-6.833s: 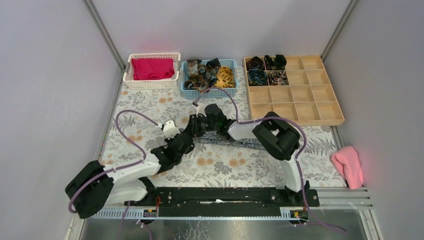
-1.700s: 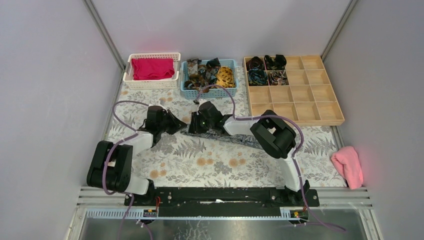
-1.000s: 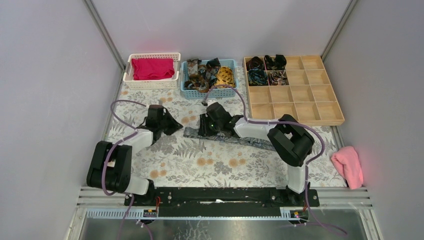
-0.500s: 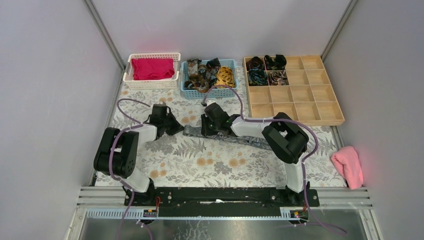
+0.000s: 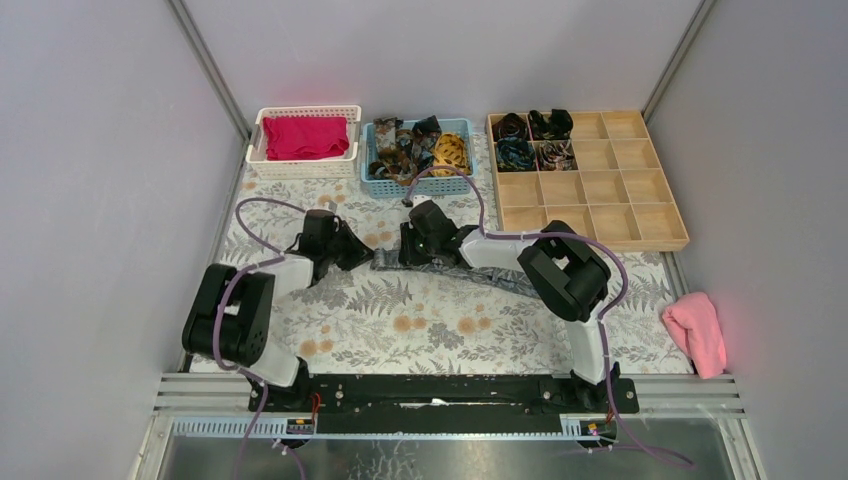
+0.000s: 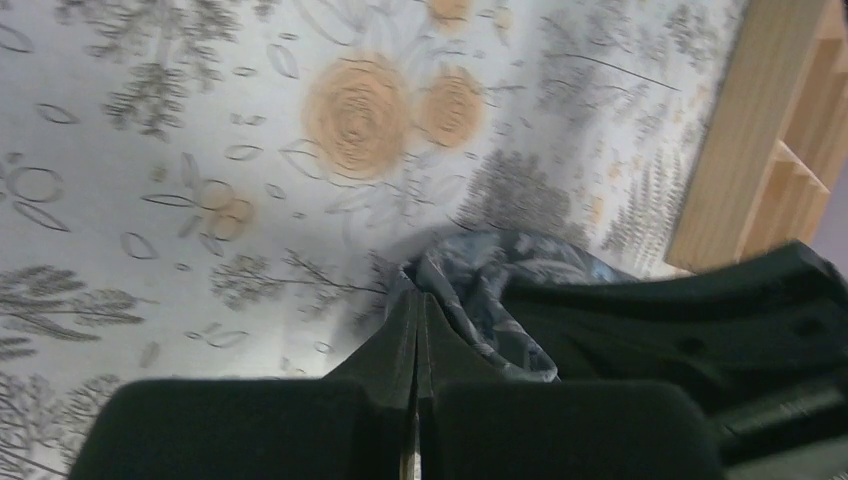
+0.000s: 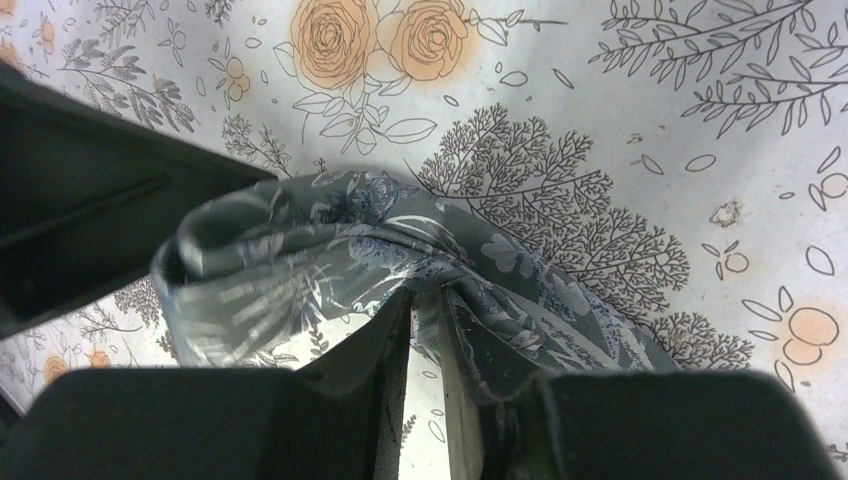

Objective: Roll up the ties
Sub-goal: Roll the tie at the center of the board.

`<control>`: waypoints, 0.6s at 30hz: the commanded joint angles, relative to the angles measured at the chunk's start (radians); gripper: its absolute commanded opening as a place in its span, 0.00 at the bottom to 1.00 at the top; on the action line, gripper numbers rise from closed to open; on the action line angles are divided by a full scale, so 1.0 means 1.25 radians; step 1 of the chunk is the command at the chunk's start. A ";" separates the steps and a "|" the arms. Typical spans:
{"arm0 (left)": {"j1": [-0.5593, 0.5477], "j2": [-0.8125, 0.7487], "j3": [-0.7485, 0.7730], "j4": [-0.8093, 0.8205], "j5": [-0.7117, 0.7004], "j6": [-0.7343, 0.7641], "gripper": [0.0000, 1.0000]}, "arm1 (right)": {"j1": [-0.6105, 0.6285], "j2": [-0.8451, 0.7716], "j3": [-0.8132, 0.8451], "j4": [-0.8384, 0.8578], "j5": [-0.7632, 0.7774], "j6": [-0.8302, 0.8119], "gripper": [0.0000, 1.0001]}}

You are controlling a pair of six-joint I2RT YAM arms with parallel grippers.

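So your right gripper [image 7: 425,300] is clamped on the folded end of the grey tie [image 7: 330,250], strip trailing back along that arm. Your left gripper [image 6: 418,300], fingers together, sits just beside the fold.

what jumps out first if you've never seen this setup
Mid-table, the right hand pinches a bunched fold at the left end of a grey tie, with the left hand shut right beside it. Behind them sit a blue basket heaped with loose ties and a wooden tray with four rolled ties in its far-left compartments.
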 commanded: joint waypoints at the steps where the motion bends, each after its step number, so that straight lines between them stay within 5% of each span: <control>1: -0.030 -0.075 -0.017 0.061 0.035 -0.023 0.00 | -0.014 0.056 -0.011 -0.044 0.005 -0.006 0.24; 18: -0.101 0.033 0.013 0.213 0.090 -0.046 0.00 | -0.028 0.026 -0.060 0.003 -0.032 0.015 0.22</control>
